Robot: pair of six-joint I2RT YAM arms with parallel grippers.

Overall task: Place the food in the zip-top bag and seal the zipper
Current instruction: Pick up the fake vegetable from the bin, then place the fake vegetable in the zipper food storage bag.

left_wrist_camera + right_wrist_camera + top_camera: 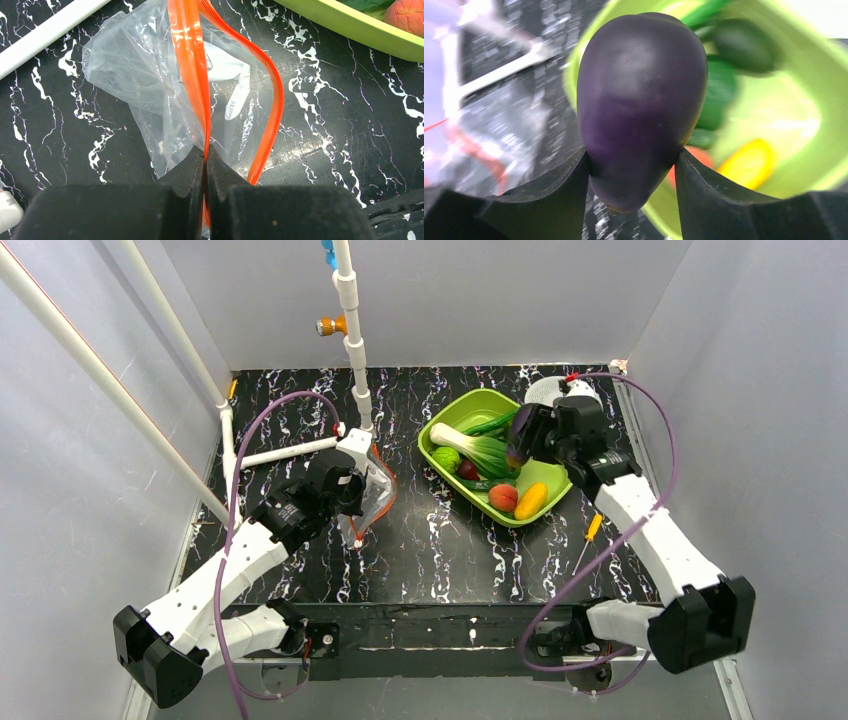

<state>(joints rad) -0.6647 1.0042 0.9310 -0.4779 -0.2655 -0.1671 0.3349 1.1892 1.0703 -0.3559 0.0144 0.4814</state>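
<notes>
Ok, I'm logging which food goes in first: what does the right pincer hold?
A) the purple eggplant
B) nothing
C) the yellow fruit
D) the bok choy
A: the right wrist view shows the purple eggplant clamped in the right pincer.

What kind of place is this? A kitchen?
Probably a robot test booth, not a kitchen: plain white walls surround a black marbled table, the left arm and right arm are mounted at its edge, and the food in the green tray looks like toys.
</notes>
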